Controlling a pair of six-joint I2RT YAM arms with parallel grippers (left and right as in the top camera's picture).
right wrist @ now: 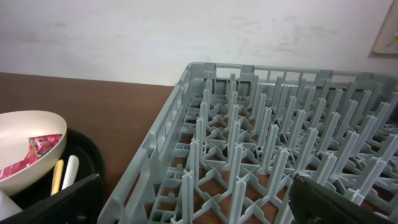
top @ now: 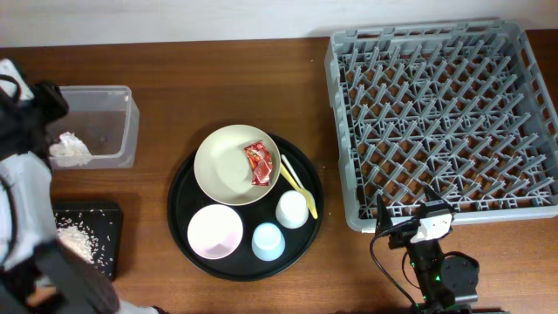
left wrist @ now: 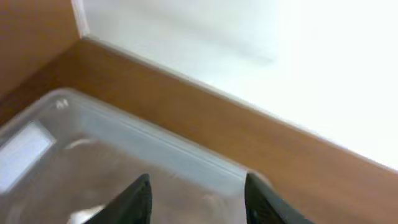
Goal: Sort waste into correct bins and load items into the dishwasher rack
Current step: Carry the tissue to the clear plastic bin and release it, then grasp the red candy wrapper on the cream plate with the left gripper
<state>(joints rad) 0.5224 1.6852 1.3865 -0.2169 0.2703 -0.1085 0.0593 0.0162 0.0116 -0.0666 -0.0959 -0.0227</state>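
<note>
Tissue (top: pixel 70 148) and rice (top: pixel 77 237) already lie in the clear tub (top: pixel 131 113) and flat black bin (top: pixel 109 216) left of the round tray (top: pixel 177 209), the red wrapper (top: pixel 256 163) and dishes (top: pixel 215 231) wait on it, the rack (top: pixel 440 122) right of it is unloaded, and the left gripper (left wrist: pixel 198 180) is part open and right gripper (right wrist: pixel 198 186) wide, both empty

Table (top: pixel 218 78) | clear tub (top: pixel 132 122) | shallow black tray (top: pixel 110 228) | round tray (top: pixel 179 208) | grey rack (top: pixel 339 131)

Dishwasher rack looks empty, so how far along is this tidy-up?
Done: the tissue wad lies in the clear tub, and rice grains sit in the shallow black tray. In hand: the left gripper hangs open over that tub, holding nothing. Left: the red wrapper in the cream bowl, plus pink bowl, blue cup, white cup and yellow cutlery, all on the round tray; the dishwasher rack holds nothing.
</note>
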